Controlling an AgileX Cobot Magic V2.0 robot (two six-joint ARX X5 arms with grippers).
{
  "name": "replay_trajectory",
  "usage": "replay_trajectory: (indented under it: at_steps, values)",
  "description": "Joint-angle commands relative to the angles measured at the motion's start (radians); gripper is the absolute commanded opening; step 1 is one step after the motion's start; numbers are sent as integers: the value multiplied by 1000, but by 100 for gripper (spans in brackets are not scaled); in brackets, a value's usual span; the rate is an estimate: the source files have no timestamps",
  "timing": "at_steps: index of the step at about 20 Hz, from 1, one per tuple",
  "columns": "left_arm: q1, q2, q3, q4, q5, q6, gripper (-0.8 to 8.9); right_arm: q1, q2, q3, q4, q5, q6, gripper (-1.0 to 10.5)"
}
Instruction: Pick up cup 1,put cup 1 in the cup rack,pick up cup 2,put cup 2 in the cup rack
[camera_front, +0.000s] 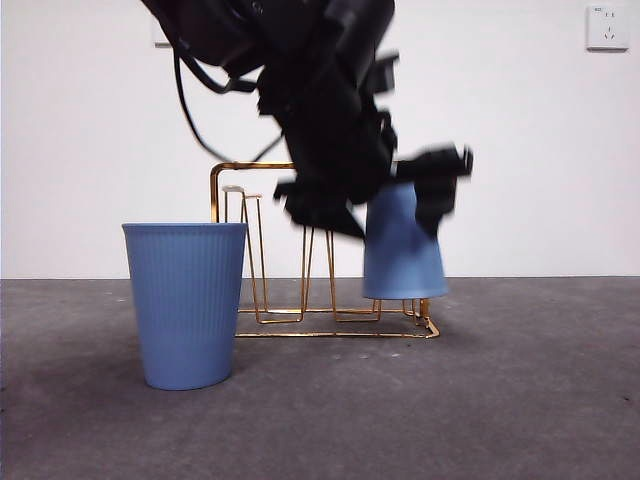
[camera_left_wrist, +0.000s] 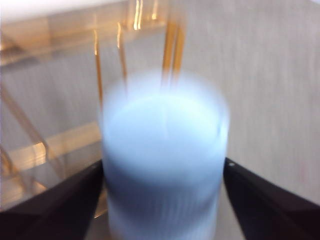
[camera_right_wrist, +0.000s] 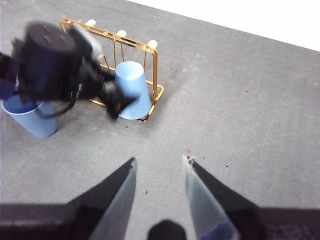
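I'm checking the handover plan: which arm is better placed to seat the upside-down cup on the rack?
Left. The left gripper is already releasing the inverted cup on the cup rack; the right gripper hangs open and apart.

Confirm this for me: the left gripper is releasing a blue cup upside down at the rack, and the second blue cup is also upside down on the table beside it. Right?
Not quite. The left gripper is releasing a blue cup upside down at the rack, but the second blue cup stands upright, mouth up, as the front view shows.
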Motion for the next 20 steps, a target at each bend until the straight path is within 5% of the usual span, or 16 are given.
replay_trajectory:
  at_steps: [1, 6, 20]
  values:
    - [-7, 29, -22, -16, 24, -31, 419, 0, -3, -6, 6, 0, -8, 162]
    - [-7, 11, -21, -39, 51, -34, 418, 0, -3, -6, 5, 0, -11, 162]
    - [-67, -223, -20, -356, 393, -130, 409, 0, 16, -6, 11, -13, 0, 162]
